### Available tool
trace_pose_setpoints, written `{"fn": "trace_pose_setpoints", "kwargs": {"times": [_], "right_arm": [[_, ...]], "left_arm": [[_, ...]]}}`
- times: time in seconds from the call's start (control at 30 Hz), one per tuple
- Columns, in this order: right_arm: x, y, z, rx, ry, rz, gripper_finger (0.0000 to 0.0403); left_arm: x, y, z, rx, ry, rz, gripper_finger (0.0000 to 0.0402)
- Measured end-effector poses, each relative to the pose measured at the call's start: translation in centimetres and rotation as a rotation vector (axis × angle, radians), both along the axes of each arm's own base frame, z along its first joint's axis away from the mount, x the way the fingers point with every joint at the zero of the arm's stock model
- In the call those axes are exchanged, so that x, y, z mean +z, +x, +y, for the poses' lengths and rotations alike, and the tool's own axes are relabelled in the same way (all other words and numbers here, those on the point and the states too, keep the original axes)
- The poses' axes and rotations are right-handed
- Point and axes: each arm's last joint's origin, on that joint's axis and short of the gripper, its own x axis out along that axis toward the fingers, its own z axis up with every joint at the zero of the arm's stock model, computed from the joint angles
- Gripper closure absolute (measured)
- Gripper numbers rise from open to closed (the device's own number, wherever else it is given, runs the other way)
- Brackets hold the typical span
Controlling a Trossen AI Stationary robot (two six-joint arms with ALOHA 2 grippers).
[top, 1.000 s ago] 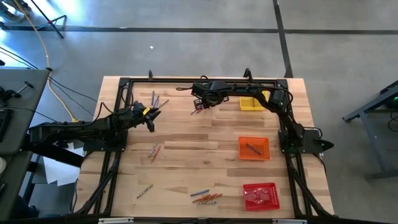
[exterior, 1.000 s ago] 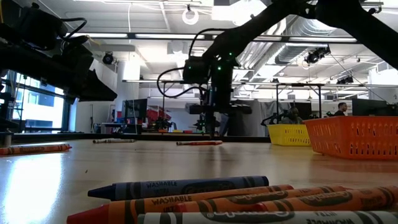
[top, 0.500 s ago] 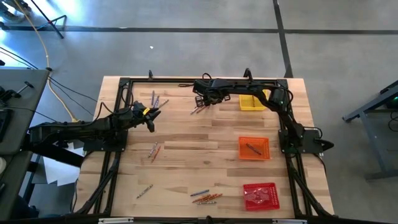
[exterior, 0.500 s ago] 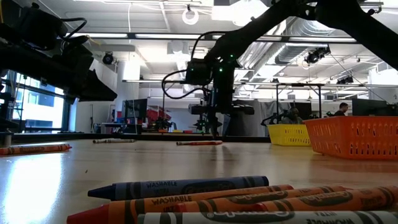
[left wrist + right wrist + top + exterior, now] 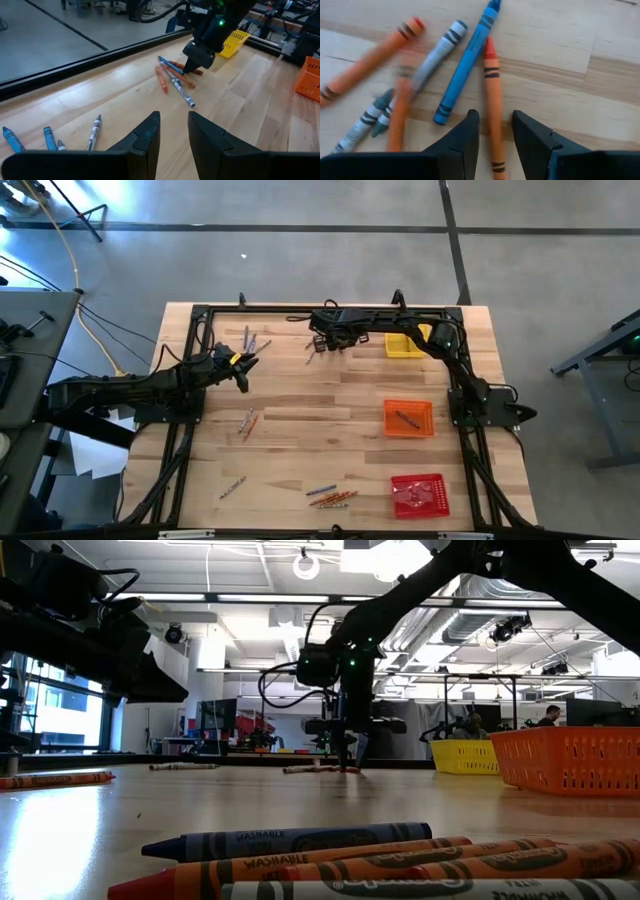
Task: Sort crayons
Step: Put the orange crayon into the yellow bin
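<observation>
- High view, looking straight down: a wooden table (image 5: 300,405) holds scattered crayons. The right gripper (image 5: 322,340) reaches across to the far edge, over a small crayon cluster (image 5: 314,354). The left gripper (image 5: 243,365) waits above the left side of the table. Other crayons lie in a far-left group (image 5: 250,340), a pair at centre-left (image 5: 247,423), a single one near the front-left (image 5: 232,487), and a group at the front centre (image 5: 331,497). Down the right side sit a yellow tray (image 5: 405,345), an orange tray (image 5: 409,418) holding one dark crayon (image 5: 405,418), and a red tray (image 5: 419,494).
- Low view, level with the tabletop: blue, orange and pale crayons lie close in the foreground (image 5: 330,855). Far back, the right gripper (image 5: 343,755) hangs down just over crayons on the table (image 5: 318,769). The orange tray (image 5: 565,760) and yellow tray (image 5: 465,754) stand at right.
- Left wrist view: the left gripper (image 5: 173,132) has its two dark fingers parted, with nothing between them. Ahead, the right gripper (image 5: 196,59) stands over the crayon cluster (image 5: 174,77); more crayons lie at the near side (image 5: 50,137).
- Right wrist view: the right gripper (image 5: 495,132) is released, its fingers on either side of an orange crayon (image 5: 492,100) lying on the wood. A blue crayon (image 5: 467,62), a grey crayon (image 5: 436,52) and further orange ones (image 5: 370,57) lie just beside it.
</observation>
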Motion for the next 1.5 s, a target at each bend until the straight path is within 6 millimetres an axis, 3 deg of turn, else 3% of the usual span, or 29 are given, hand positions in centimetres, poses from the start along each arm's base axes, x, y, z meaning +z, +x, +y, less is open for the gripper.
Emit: {"fn": "trace_pose_setpoints", "kwargs": {"times": [0.4, 0.5, 0.67, 0.83, 1.2, 1.5], "right_arm": [[-0.1, -0.1, -0.1, 0.022, 0.004, 0.016, 0.0292], [-0.1, -0.1, 0.0, 0.057, 0.003, 0.029, 0.0314], [-0.1, -0.4, 0.0, 0.114, 0.005, 0.063, 0.0385], [0.8, -0.9, 0.3, 0.152, 0.021, 0.096, 0.0386], [8.1, -2.5, 0.8, 0.212, -0.114, 0.029, 0.0399], [14.5, -4.0, 3.9, 0.302, -0.32, 0.018, 0.0396]], "left_arm": [[0.0, 0.0, 0.0, 0.0, 0.001, 0.0, 0.0314], [0.0, 0.0, 0.0, 0.0, 0.001, 0.0, 0.0314], [0.0, 0.0, 0.0, 0.0, 0.001, 0.0, 0.0314], [0.0, 0.0, 0.0, 0.0, 0.001, 0.0, 0.0314], [0.0, 0.0, 0.0, -0.001, 0.001, 0.001, 0.0314], [0.0, 0.0, 0.0, -0.001, 0.001, 0.003, 0.0314]]}}
